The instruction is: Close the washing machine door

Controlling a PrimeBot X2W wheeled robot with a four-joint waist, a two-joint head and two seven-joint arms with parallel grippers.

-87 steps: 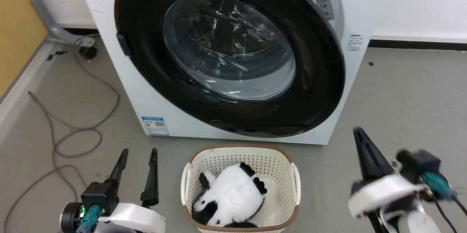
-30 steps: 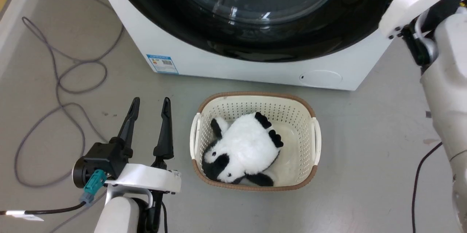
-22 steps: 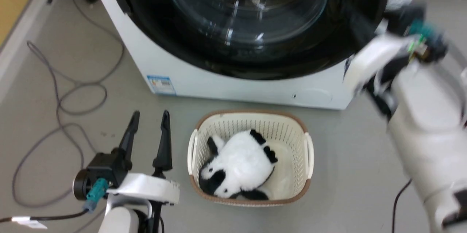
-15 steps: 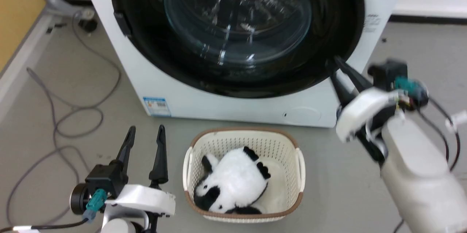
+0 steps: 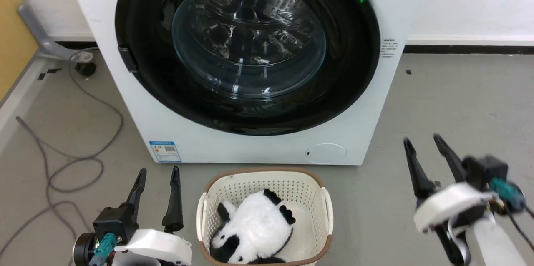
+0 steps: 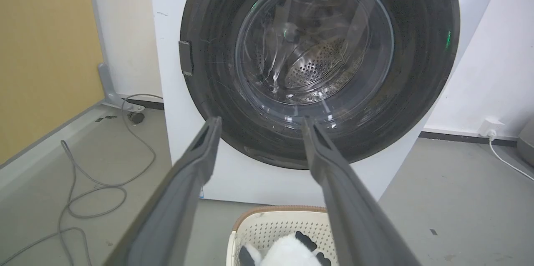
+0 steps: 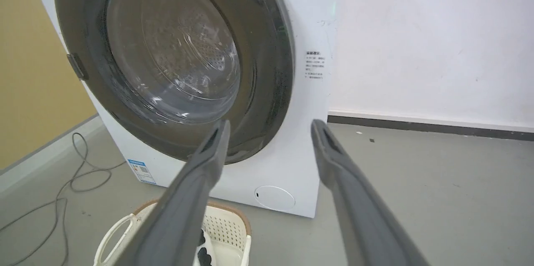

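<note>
The washing machine door (image 5: 350, 70), a glossy black disc with a clear glass bowl, lies flat against the front of the white washing machine (image 5: 375, 103); the door (image 6: 421, 70) and the door (image 7: 267, 70) look the same from both wrists. A green light glows at its upper right rim. My left gripper (image 5: 157, 172) rests low at the left, open and empty, well short of the machine. Low at the right, my right gripper (image 5: 421, 141) is also open and empty, clear of the machine's right corner. Its fingers (image 7: 208, 161) frame the machine's lower front.
A cream perforated basket (image 5: 325, 203) with a plush panda (image 5: 254, 224) stands on the floor between my grippers, just before the machine. Grey cables (image 5: 62, 166) loop on the floor at the left. A white wall and dark skirting run behind on the right.
The door has gone from ajar to flat against the machine. My right arm, which was up at the door's right edge, has dropped back low and right. The head camera has tilted back up.
</note>
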